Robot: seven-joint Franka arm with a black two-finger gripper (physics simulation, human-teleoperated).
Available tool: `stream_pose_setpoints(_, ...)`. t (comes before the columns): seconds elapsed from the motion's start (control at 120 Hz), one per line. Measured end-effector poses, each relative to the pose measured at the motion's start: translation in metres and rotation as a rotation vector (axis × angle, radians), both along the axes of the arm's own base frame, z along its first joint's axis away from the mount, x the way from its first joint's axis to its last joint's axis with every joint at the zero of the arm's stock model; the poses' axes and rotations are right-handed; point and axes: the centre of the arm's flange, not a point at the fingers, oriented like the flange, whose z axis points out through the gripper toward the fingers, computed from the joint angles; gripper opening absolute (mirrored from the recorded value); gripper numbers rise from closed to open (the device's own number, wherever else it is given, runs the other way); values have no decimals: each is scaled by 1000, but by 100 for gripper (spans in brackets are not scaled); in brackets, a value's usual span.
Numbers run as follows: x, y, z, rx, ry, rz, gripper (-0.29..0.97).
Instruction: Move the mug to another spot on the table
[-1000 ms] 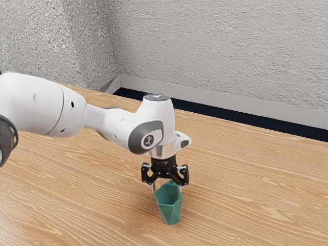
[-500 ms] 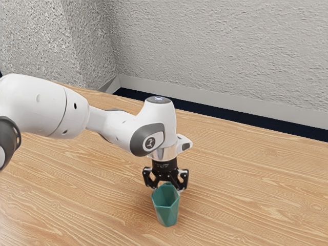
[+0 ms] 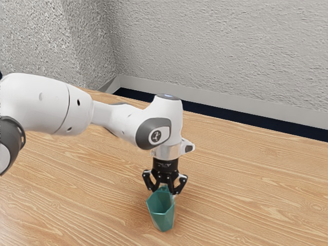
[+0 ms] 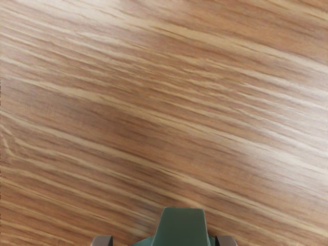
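— What was the gripper (image 3: 164, 190) doing at that moment?

— It pointed straight down from the white arm (image 3: 118, 123), and its black fingers were drawn close together, pinching the handle of the green mug (image 3: 161, 211) on the side away from the camera. Both fingers stayed outside the cup, one on each side of the handle.

— So it gripped the mug?

— Yes, clamped on the handle. The mug hung directly under the hand and leaned a little, its mouth tipped toward the exterior view's left.

— Was its base touching the table (image 3: 256, 174)?

— I could not tell; the bottom sat very close to the wood. In the wrist view the mug's dark green handle (image 4: 180, 225) showed right under the hand, with bare wood grain (image 4: 154, 102) stretching beyond it.

— Where on the table was it?

— Well in from the far edge, the one running along the dark baseboard (image 3: 246, 117) under the grey rough wall (image 3: 230, 46). It was also well away from the far corner at the exterior view's left, where the two walls met.
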Motion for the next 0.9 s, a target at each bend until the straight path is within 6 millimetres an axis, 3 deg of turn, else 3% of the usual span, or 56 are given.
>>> stream_pose_setpoints(0.633,0,7,3,48,173,86,5)
stream_pose_setpoints(0.733,18,20,4,23,206,128,0)
stream_pose_setpoints(0.9,61,60,8,-8,238,192,-4)
